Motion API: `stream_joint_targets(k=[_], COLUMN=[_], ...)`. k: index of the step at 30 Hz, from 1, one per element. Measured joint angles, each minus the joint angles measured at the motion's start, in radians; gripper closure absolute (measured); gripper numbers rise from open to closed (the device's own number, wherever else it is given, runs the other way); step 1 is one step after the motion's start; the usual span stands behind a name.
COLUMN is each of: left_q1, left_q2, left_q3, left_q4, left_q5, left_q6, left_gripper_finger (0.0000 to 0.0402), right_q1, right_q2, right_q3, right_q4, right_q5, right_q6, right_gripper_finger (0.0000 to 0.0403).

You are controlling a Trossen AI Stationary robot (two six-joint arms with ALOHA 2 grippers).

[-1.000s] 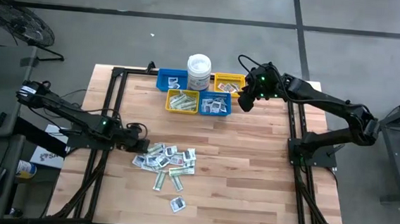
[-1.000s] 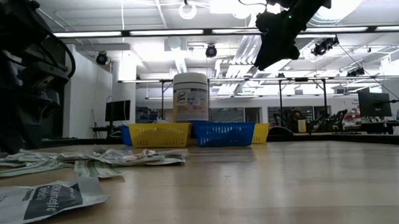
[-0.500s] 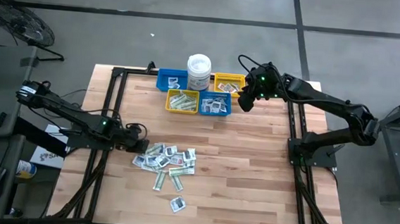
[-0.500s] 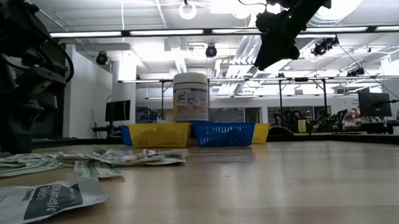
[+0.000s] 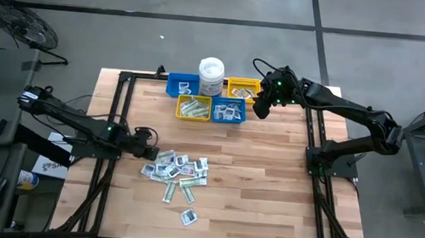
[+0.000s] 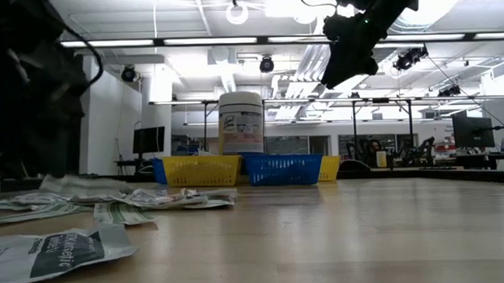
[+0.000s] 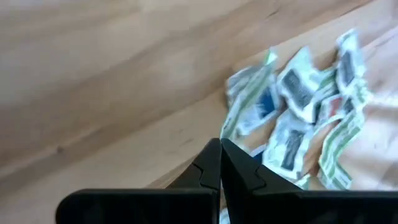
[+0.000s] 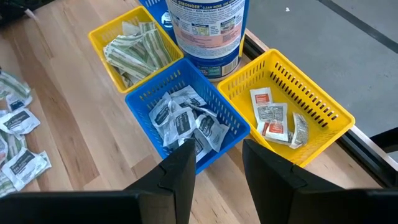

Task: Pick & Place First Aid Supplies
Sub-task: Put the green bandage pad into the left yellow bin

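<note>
Wooden bench (image 5: 268, 175) planks carry one loose packet (image 5: 189, 217) nearest the front edge, then a scatter of over a dozen packets (image 5: 177, 169) toward the left edge. Beside that scatter the left gripper (image 7: 220, 163) hangs with jaws clenched, a thin packet between them. Along the back edge stand four bins (image 5: 212, 98), two yellow and two blue, and one white tub (image 5: 211, 75); its label is only partly readable. Above them the right gripper (image 8: 214, 165) hovers, jaws released.

A lab or workshop is indicated: a wooden tabletop (image 5: 268, 175) on a grey concrete floor (image 5: 203, 43), ceiling strip lights (image 6: 223, 40), monitors (image 6: 472, 132) behind.
</note>
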Motion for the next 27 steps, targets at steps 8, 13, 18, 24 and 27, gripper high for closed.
stream_joint_targets(k=[8, 13, 18, 24, 27], left_q1=[0.001, 0.001, 0.000, 0.007, 0.045], left_q2=[-0.002, -0.003, -0.003, -0.003, -0.003], left_q3=[0.097, 0.151, 0.204, 0.237, 0.238], left_q4=[-0.041, -0.036, -0.021, -0.017, 0.024], left_q5=[-0.153, -0.193, -0.347, -0.625, -0.637], left_q6=[0.129, 0.251, 0.474, 0.660, 0.713], left_gripper_finger=[0.0401, 0.0401, 0.0401, 0.0402, 0.0401], right_q1=[0.000, 0.000, 0.000, 0.000, 0.000], right_q2=[0.000, 0.000, 0.000, 0.000, 0.000], right_q3=[0.000, 0.000, 0.000, 0.000, 0.000], right_q4=[0.000, 0.000, 0.000, 0.024, 0.037], right_q5=[0.000, 0.000, 0.000, 0.000, 0.000], right_q6=[-0.001, -0.018, -0.026, -0.026, -0.026], right_gripper_finger=[0.0277, 0.0277, 0.0277, 0.0277, 0.0277])
